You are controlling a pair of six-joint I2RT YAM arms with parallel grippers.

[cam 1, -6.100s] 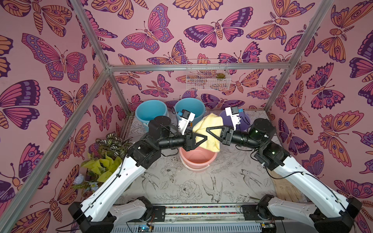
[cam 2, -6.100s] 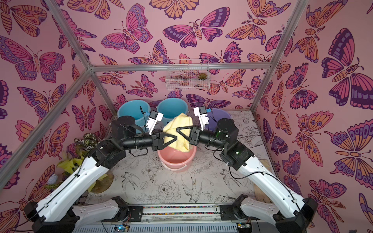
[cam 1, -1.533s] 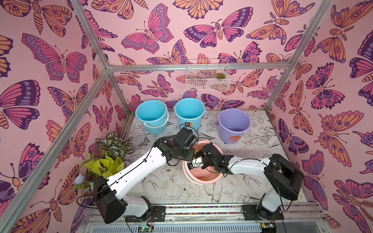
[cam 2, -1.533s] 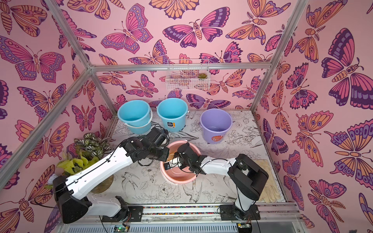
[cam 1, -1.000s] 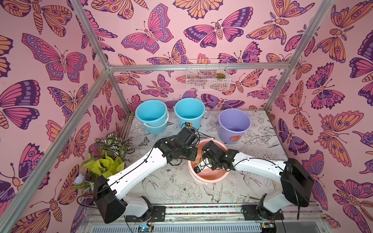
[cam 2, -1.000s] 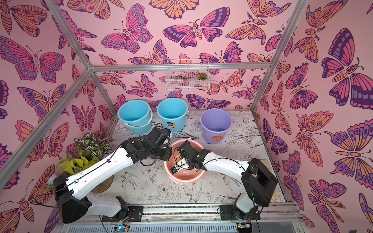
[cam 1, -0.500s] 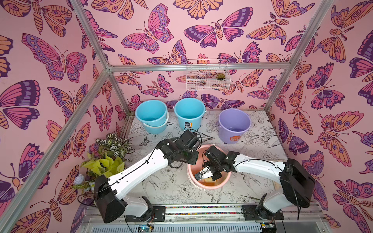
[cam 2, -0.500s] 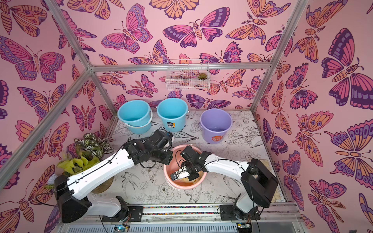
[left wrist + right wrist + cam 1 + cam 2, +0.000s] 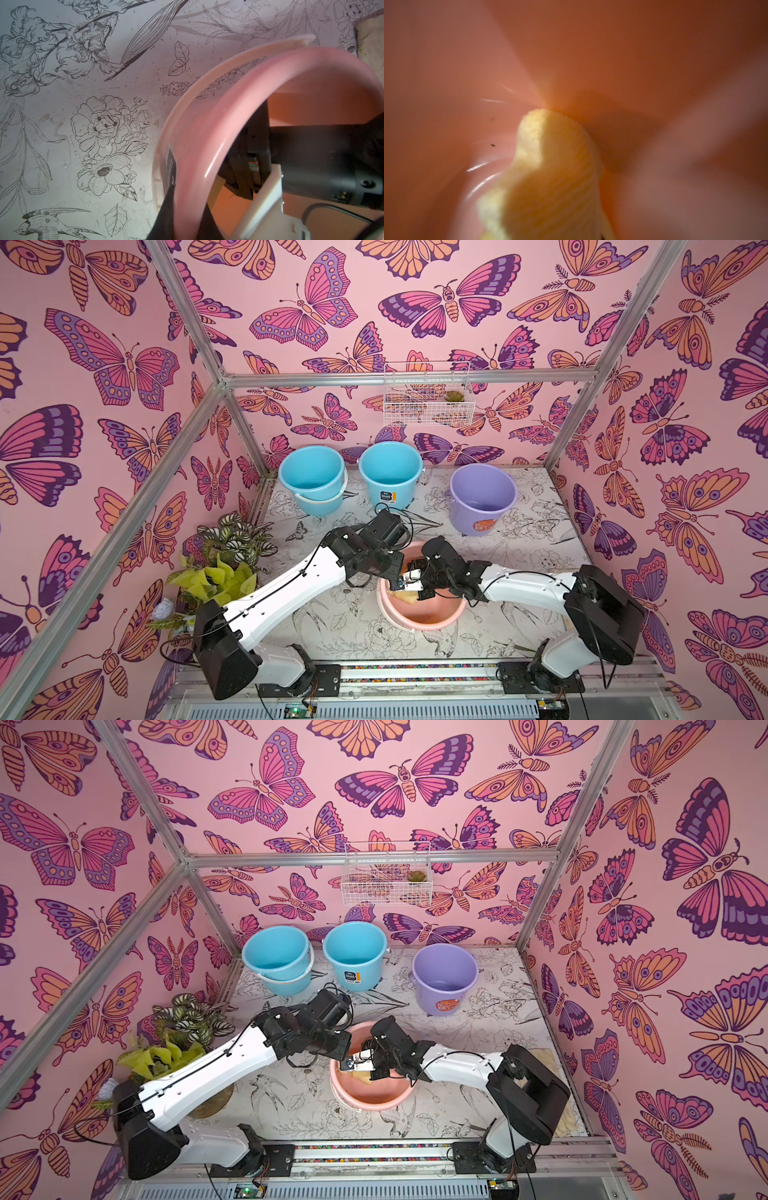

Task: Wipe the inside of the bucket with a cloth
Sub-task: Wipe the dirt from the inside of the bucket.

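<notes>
We see the pale-yellow cloth (image 9: 405, 596) down inside the pink bucket (image 9: 432, 620), its bunched end pressed against the bucket's inner wall (image 9: 591, 52) close to the bottom in the right wrist view (image 9: 554, 176). The right gripper (image 9: 411, 590) reaches in over the rim and is clenched on the cloth, though its fingers are hidden behind the fabric. The left gripper (image 9: 182, 220) is clamped on the bucket's rim (image 9: 197, 128), one dark finger outside and one inside. The pink bucket stands near the middle of the front edge of the flower-printed table (image 9: 332, 626). The lavender bucket (image 9: 482, 506) sits well apart, toward the back right corner, in both top views (image 9: 444, 986).
</notes>
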